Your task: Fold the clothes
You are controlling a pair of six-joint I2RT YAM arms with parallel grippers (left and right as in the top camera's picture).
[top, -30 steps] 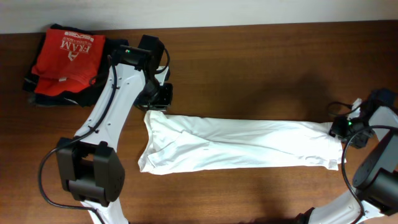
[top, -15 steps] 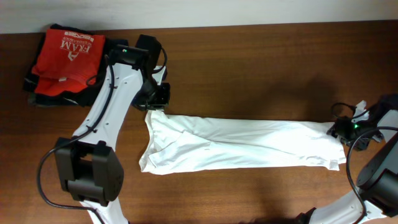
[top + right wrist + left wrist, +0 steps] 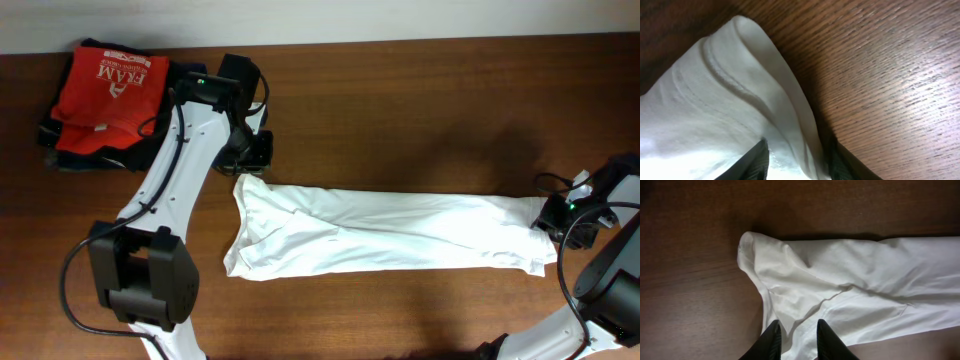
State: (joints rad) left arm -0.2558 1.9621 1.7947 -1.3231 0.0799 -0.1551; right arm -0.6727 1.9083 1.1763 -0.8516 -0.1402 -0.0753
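The white T-shirt (image 3: 390, 232) lies stretched along the surface (image 3: 400, 120): left gripper (image 3: 797, 328) empty above one end, right gripper (image 3: 797, 156) straddling the other, grip unclear.

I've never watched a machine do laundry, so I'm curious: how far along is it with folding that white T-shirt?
Done: the white T-shirt lies folded lengthwise into a long narrow strip on the table. In hand: the left gripper holds nothing, above one end; the right gripper has its fingers either side of the hem at the other end. Left: folding the strip crosswise into a compact bundle.
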